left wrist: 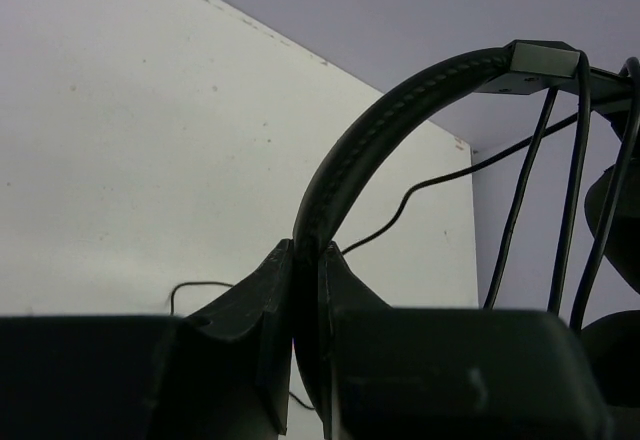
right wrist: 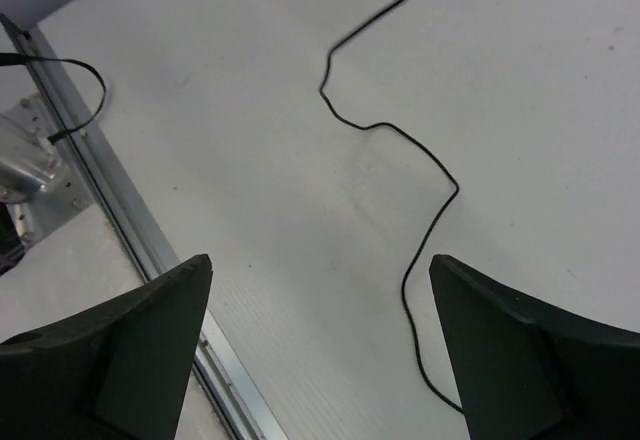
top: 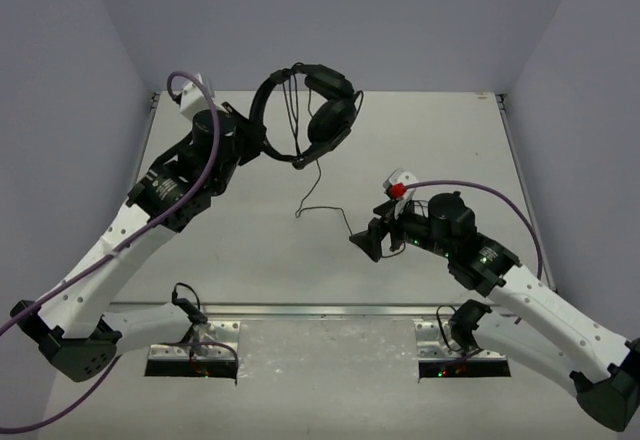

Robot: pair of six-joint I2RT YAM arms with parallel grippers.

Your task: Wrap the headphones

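The black headphones (top: 312, 110) hang in the air at the back of the table, held by their curved headband (left wrist: 360, 150). My left gripper (top: 262, 146) (left wrist: 308, 260) is shut on the middle of the headband. Several turns of the thin cord (left wrist: 570, 190) run across the headband beside the ear cups (top: 332, 120). The loose cord (top: 318, 200) drops to the table and trails toward my right gripper (top: 366, 243). My right gripper (right wrist: 320, 280) is open and empty, well above the table, with the cord (right wrist: 425, 230) lying between its fingers near the right one.
A metal rail (right wrist: 120, 210) runs along the table's near edge, left of my right gripper. A thin black wire (right wrist: 70, 90) loops near a mount there. Grey walls close the table's left, right and back sides.
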